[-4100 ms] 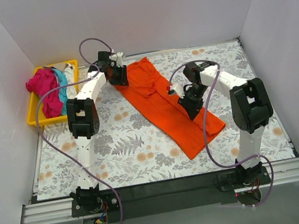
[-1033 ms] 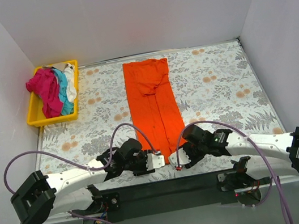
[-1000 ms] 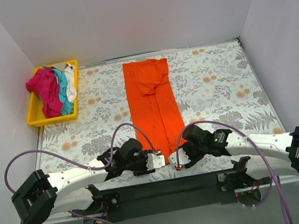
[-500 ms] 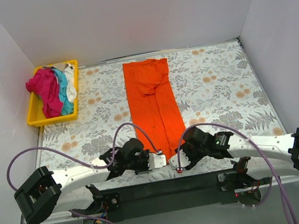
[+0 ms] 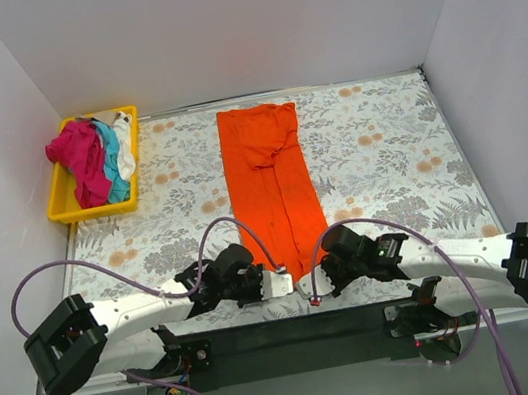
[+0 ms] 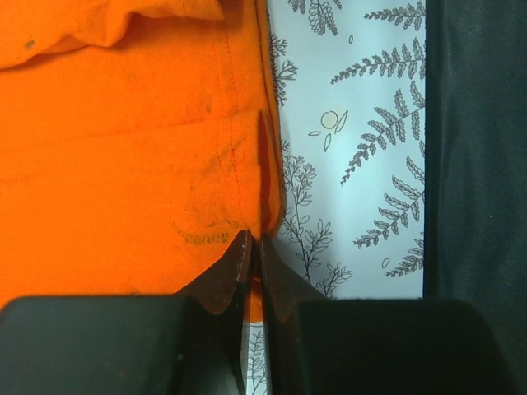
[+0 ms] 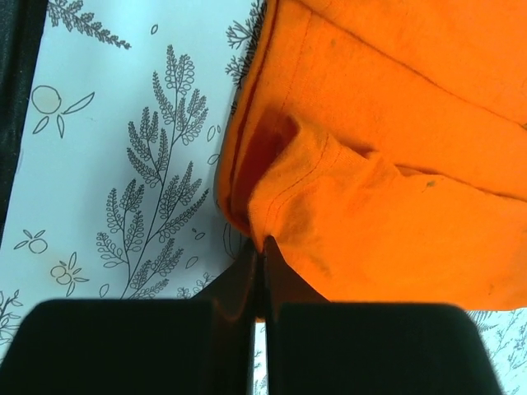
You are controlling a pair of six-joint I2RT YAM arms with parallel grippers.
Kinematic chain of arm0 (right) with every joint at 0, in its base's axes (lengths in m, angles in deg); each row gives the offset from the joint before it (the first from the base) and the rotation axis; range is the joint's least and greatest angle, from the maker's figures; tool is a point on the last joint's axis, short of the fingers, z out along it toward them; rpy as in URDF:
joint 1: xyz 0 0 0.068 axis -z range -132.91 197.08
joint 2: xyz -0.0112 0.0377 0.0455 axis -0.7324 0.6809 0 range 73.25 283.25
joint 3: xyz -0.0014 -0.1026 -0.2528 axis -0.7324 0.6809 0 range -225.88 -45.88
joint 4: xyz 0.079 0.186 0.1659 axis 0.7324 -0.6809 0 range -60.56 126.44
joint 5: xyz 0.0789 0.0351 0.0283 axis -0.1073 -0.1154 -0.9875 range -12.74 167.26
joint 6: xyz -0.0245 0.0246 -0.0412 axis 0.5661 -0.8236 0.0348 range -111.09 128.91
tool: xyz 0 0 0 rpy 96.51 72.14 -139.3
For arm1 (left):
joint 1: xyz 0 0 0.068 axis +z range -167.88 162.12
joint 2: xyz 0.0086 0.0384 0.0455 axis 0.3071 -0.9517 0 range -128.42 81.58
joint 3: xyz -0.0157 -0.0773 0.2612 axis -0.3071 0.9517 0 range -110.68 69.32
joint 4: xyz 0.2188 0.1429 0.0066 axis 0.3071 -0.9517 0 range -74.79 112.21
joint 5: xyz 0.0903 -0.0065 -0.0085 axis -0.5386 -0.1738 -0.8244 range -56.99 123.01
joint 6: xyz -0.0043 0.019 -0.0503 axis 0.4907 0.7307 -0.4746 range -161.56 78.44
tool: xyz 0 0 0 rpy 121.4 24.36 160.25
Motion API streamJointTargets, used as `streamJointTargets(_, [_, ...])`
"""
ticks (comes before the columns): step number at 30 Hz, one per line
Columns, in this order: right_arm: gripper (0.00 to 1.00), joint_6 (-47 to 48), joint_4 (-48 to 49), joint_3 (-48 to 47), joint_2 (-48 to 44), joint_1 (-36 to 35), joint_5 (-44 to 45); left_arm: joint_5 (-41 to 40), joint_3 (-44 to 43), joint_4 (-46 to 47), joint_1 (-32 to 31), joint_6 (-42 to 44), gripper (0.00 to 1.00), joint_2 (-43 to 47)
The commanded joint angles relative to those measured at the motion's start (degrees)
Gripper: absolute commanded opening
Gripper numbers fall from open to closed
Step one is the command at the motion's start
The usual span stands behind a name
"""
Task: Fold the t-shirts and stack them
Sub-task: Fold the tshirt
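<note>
Orange t-shirt [image 5: 272, 186], near hem pinched tight by left hand [image 6: 252, 247], by right hand [image 7: 258, 247]

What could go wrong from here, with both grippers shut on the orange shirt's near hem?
The left gripper pinches only a thin edge of the orange shirt, so it may slip out when lifted. At the right gripper the cloth is bunched, so the fold may come out uneven.
</note>
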Motion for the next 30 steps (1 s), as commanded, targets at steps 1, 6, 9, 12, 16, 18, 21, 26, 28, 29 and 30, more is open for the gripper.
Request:
streamJointTargets(1, [0.01, -2.6, -8.6, 2.1, 0.1, -0.2, -0.3, 1.2, 1.5, -3.3, -0.2, 0.0, 0.0, 1.9])
streamJointTargets(6, [0.01, -3.5, -12.2, -1.0, -2.3, -0.2, -1.4, 3.3, 0.7, -5.8, -0.1, 1.0, 0.0, 5.0])
streamJointTargets(9, [0.01, -4.2, -14.5, -2.6, -3.1, -0.2, -2.4, 4.4, -0.1, -7.8, -0.2, 0.9, 0.0, 6.4])
streamJointTargets(12, [0.01, -4.5, -15.9, -3.4, -4.2, -0.2, -2.6, 5.0, -1.0, -9.1, -0.1, -0.4, 0.0, 8.0])
streamJointTargets(16, [0.01, -4.6, -16.5, -4.2, -4.8, -0.3, -1.2, 5.7, -2.7, -11.0, 0.1, -2.7, 0.0, 10.1])
streamJointTargets(18, [0.01, -4.3, -16.8, -4.4, -5.2, -0.1, -0.3, 5.7, -3.4, -11.2, 0.6, -3.9, 0.0, 11.7])
streamJointTargets(21, [0.01, -3.7, -16.8, -5.4, -5.1, 0.3, -0.6, 7.6, -4.4, -12.4, 2.1, -4.1, 0.0, 12.4])
streamJointTargets(26, [0.14, -4.4, -16.8, -6.8, -2.0, 0.5, -1.4, 7.8, -4.4, -13.2, 3.4, -2.5, 0.0, 10.6])
streamJointTargets(28, [0.34, -5.0, -16.8, -6.8, -1.3, 0.6, -1.3, 8.1, -4.2, -12.6, 3.3, -2.5, 0.0, 10.0])
streamJointTargets(29, [0.44, -5.2, -16.9, -6.6, -1.6, 0.6, -1.3, 8.2, -4.0, -12.5, 3.4, -2.2, 0.0, 9.3])
streamJointTargets(30, [0.49, -5.2, -16.9, -6.4, -2.1, 0.6, -1.3, 8.2, -3.9, -12.3, 3.3, -2.3, 0.0, 8.9])
